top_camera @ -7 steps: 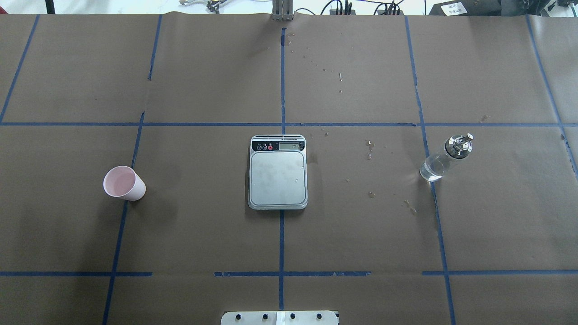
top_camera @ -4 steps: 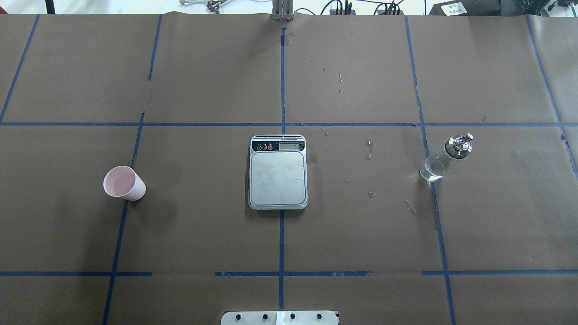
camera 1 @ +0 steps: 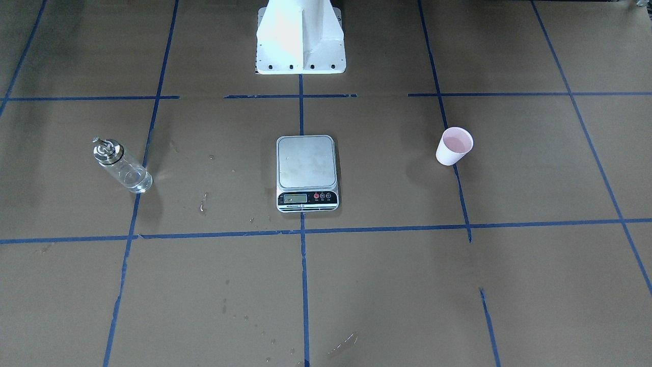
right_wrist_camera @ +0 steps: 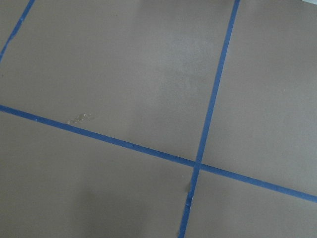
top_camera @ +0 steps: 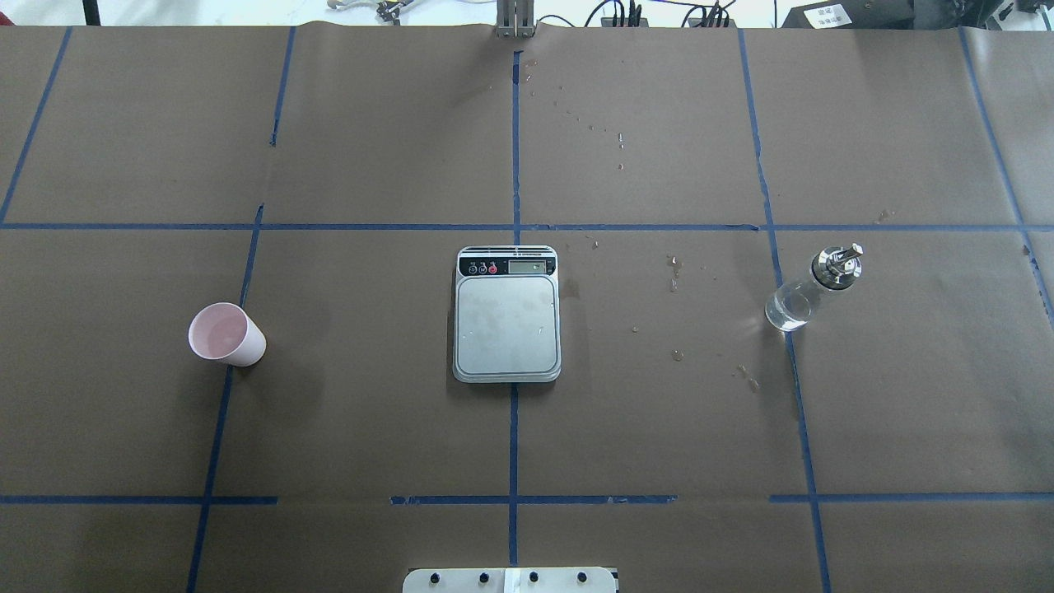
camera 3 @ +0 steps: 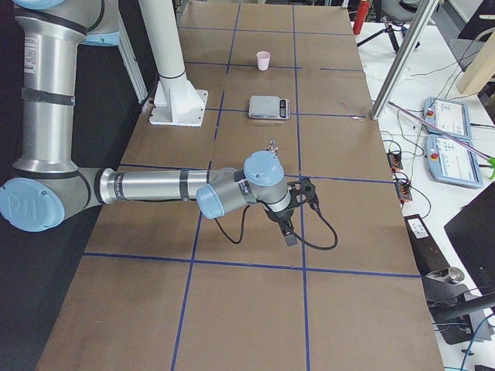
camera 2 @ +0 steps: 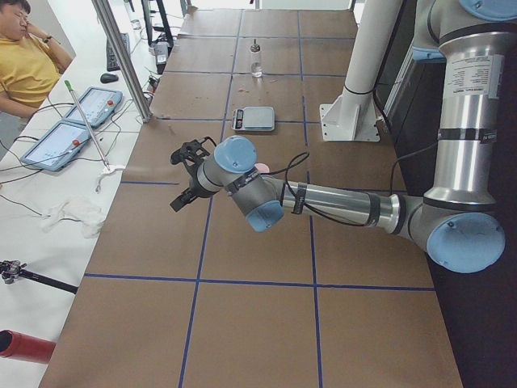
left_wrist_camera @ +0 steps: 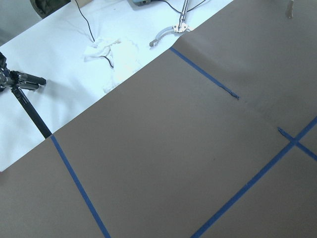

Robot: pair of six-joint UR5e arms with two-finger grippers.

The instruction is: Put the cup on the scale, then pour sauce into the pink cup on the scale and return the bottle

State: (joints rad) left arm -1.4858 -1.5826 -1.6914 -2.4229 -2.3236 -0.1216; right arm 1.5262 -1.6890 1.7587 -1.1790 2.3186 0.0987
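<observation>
The pink cup (top_camera: 226, 334) stands upright on the brown paper at the left, empty; it also shows in the front view (camera 1: 454, 146). The scale (top_camera: 507, 323) sits at the centre with a bare steel plate (camera 1: 306, 163). The glass bottle (top_camera: 811, 288) with its silver cap stands at the right, clear sauce (top_camera: 786, 311) in its bottom; it also shows in the front view (camera 1: 121, 167). My left gripper (camera 2: 182, 179) hovers over the table's left part and my right gripper (camera 3: 302, 210) over the right part, both far from these things. Both are open.
The white robot pedestal (camera 1: 300, 41) stands on the near side of the scale. Wet spots (top_camera: 675, 272) lie on the paper between scale and bottle. An operator (camera 2: 28, 61), tablets (camera 2: 81, 121) and an aluminium post (camera 2: 121, 56) are along the far side of the table.
</observation>
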